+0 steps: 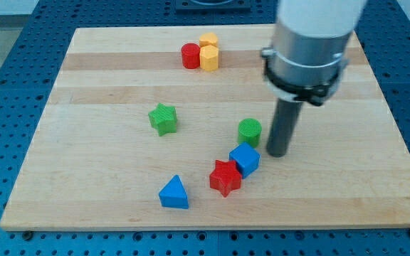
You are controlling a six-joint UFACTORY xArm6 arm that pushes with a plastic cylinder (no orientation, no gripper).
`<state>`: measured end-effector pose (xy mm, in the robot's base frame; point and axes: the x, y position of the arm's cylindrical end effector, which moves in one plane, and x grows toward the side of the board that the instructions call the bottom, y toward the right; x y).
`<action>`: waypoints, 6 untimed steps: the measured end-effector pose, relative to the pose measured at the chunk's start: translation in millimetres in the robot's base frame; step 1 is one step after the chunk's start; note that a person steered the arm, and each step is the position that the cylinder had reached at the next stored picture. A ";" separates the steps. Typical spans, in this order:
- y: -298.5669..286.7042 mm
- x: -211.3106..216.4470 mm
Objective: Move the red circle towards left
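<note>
Broadly, the pale wooden desk (105,78) fills most of the camera view, lying on a blue perforated base (6,71). Next in size, the arm's grey and white cylindrical body (312,43) comes down from the view's top right and narrows into a straight dark rod (283,124); my tip (277,153) rests on the board just to the right of the green cylinder block (249,132) and just up and right of the blue cube block (245,158). The tip touches neither one. No gripper is fitted, so there is nothing to call released or clenched. Touching the blue cube on its lower left is the red star-shaped block (225,177), and further left of that, apart from it, sits the blue triangular block (174,193) near the view's bottom edge. A green star-shaped block (163,118) stands alone in the middle left of the board. The red circle block (190,55) sits near the view's top, well apart from the tip, with the yellow hexagonal block (209,58) pressed against its right side. A second yellow block (208,40) lies just behind that pair, its shape hard to make out.
</note>
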<state>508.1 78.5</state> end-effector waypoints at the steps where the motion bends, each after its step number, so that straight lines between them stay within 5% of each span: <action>1: -59.4 -43.8; 2: -84.7 -88.9; 4: -140.3 -6.9; 5: -188.1 -43.9; 6: -144.8 -64.8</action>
<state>443.3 -66.2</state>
